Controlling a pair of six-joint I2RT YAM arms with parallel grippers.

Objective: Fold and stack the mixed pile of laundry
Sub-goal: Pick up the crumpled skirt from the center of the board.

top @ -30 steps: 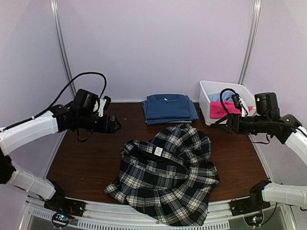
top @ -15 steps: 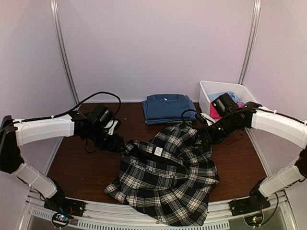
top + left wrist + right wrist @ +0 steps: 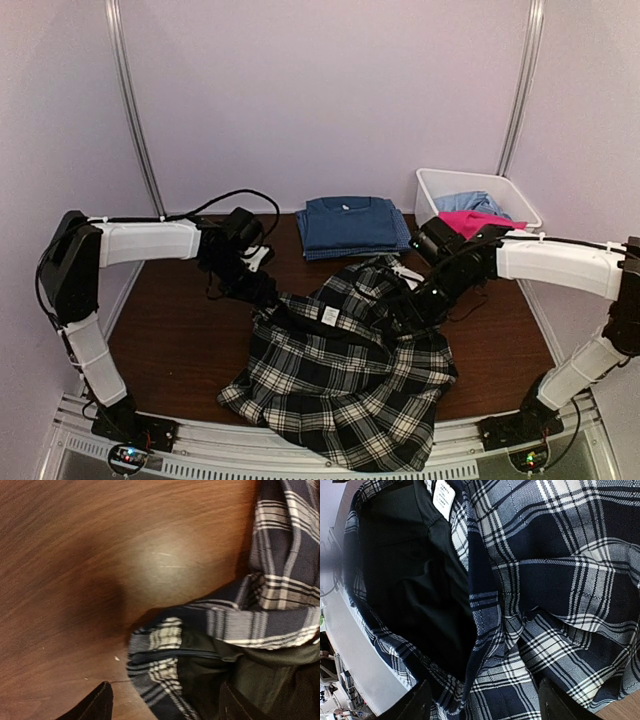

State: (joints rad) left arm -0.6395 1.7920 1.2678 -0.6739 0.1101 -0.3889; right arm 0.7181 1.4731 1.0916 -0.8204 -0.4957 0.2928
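Left gripper [image 3: 264, 294] [image 3: 165, 687]: jaws spread wide, nothing held. It is positioned low over the left end of the collar of the plaid shirt [image 3: 340, 380] [image 3: 200, 645], and that fabric edge lies between its fingers. Contact with the cloth cannot be confirmed.

Right gripper [image 3: 405, 310] [image 3: 485, 682]: jaws likewise spread wide, nothing held. It is poised over the right side of the same shirt [image 3: 545, 570], which fills its wrist view.

Table [image 3: 170, 340]: dark brown wood surface.

Plaid shirt: black-and-white, unfolded and rumpled. It occupies the centre of the table and reaches the near edge, where its hem hangs over. The collar opening faces up and shows a dark lining.

Bin [image 3: 428, 200]: white plastic, standing at the far right corner.

Dark blue T-shirt [image 3: 352, 222]: folded flat into a rectangle at the middle of the far edge. It lies just beside the bin and up against the plaid shirt.

Pink piece [image 3: 468, 220]: inside the bin, on the near side.

Pale blue piece [image 3: 468, 200]: inside the bin, behind the pink piece.

Neck label [image 3: 330, 315] [image 3: 443, 497]: white, sewn inside the plaid collar.
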